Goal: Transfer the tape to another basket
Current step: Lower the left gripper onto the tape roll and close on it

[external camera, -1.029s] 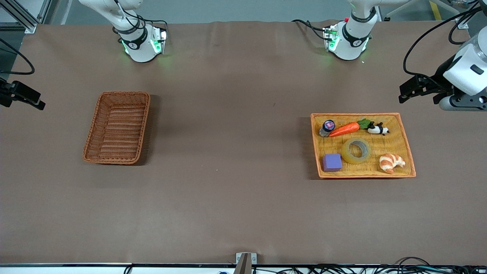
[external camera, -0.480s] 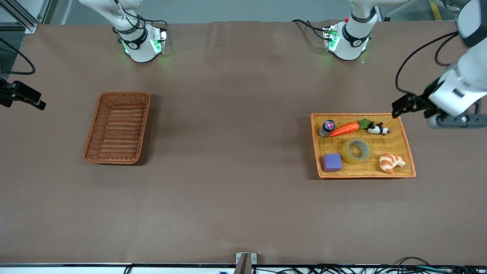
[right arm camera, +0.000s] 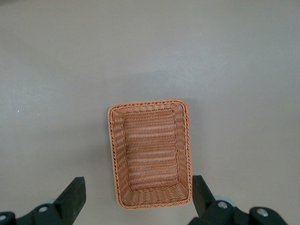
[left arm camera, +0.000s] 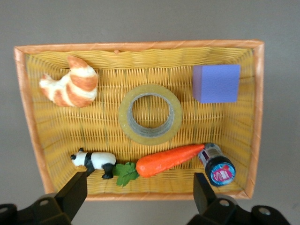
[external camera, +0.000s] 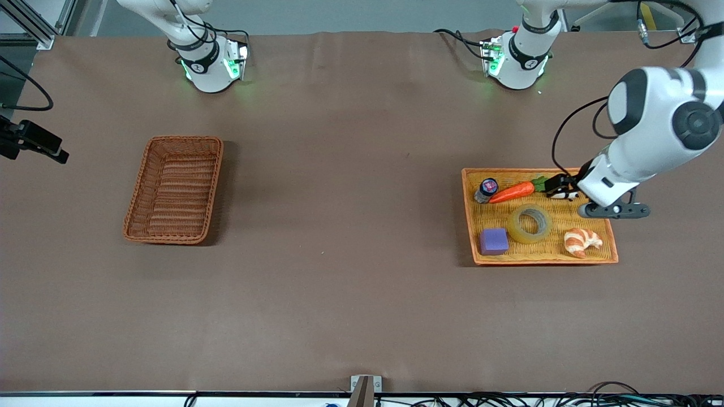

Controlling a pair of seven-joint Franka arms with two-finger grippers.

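The tape [external camera: 529, 223] is lying flat mid-tray [external camera: 605, 226], croissant [external camera: 582, 241] at its four o'clock. The left gripper [left arm camera: 139, 192] is hovering over the tray, wide open, empty. The right gripper [right arm camera: 138, 196] is waiting over the basket [external camera: 174, 189], open, empty.

The left gripper [external camera: 557, 185] covers most of the panda toy [external camera: 565, 195]; the right gripper [external camera: 34, 146] looks cut off at the frame edge.
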